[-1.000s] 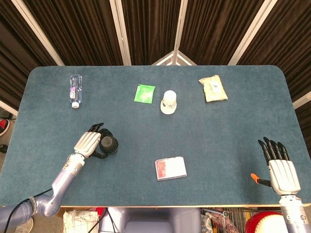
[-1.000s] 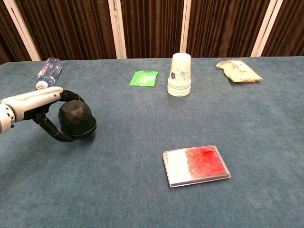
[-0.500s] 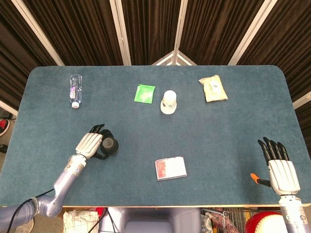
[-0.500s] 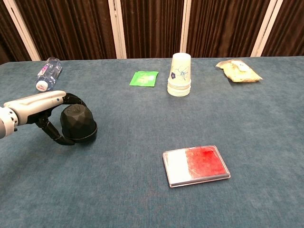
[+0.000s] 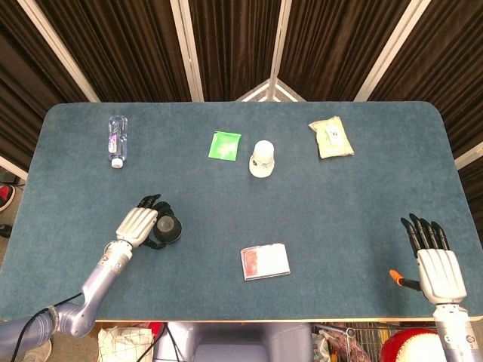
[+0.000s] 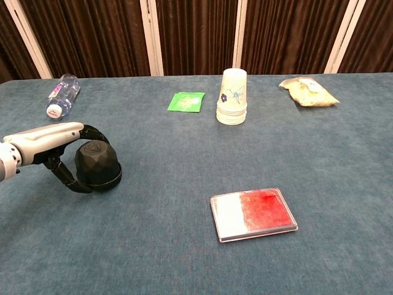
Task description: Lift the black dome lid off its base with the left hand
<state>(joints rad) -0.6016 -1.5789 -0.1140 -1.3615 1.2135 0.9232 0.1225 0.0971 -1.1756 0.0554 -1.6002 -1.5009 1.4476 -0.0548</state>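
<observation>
Dark pleated curtains behind; blue felt table (image 5: pixel 362 188) carrying all items.

Task item: black dome lid (image 6: pixel 96 163), lower left of the chest view, seated flat with its rim on the table; a separate base cannot be made out beneath it.

Left hand (image 6: pixel 46 140): lies over and around the lid's left side, dark fingers (image 6: pixel 92 131) curled across the top and lower edge, touching it. Grasp looks formed; lid now lowered to the table.

Right hand (image 5: pixel 436 260): lower right of the head view, flat, fingers straight and apart, holding nothing.

Other items: water bottle (image 5: pixel 117 140), upper left, lying down; green packet (image 5: pixel 225 145) and paper cup stack (image 6: pixel 233 96), upper centre, near each other; yellow snack bag (image 5: pixel 330 136), upper right; red-and-white card case (image 6: pixel 254 213), lower centre.

Step in hand, as judged: setting the lid down. Next move calls for a gentle release and a careful withdrawal of the hand, so the smooth faceted lid does not slip or tip.
</observation>
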